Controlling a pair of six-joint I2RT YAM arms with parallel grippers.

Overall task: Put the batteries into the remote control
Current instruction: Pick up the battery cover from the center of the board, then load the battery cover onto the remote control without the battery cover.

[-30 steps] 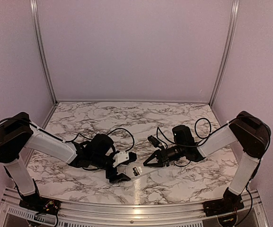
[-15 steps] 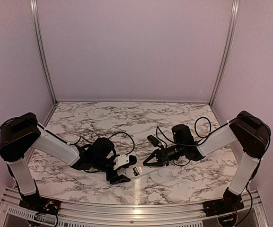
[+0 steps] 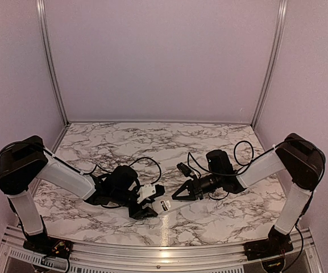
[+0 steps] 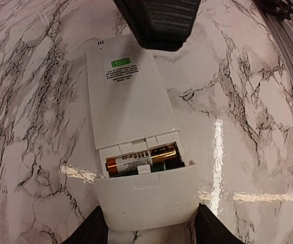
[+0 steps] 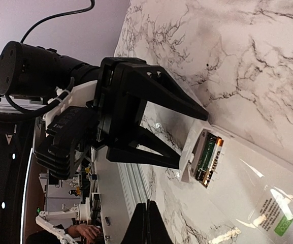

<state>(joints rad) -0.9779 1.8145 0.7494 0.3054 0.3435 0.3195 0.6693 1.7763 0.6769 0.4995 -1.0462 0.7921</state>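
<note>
The white remote control (image 4: 128,101) lies back-up on the marble, its green label at the far end. Its compartment stands open, and one of the batteries (image 4: 141,158), gold and copper, lies inside. A separate white cover (image 4: 146,195) sits at the compartment's near edge. My left gripper (image 4: 151,211) has a finger against each side of that cover. In the right wrist view the same remote control (image 5: 248,188), battery (image 5: 212,155) and cover (image 5: 191,152) show, with the left gripper (image 5: 193,138) spanning the cover. My right gripper (image 5: 146,216) is shut and empty. Its tip (image 3: 176,197) hovers above the remote control's (image 3: 169,206) far end.
Black cables (image 3: 146,159) loop on the marble behind both wrists. An aluminium rail (image 3: 164,250) runs along the table's near edge, close to the remote, and shows at the upper right of the left wrist view (image 4: 288,30). Plain walls enclose the table.
The left gripper's jaws have narrowed onto the cover and the left wrist has edged slightly toward the remote. The right arm has stayed put.
</note>
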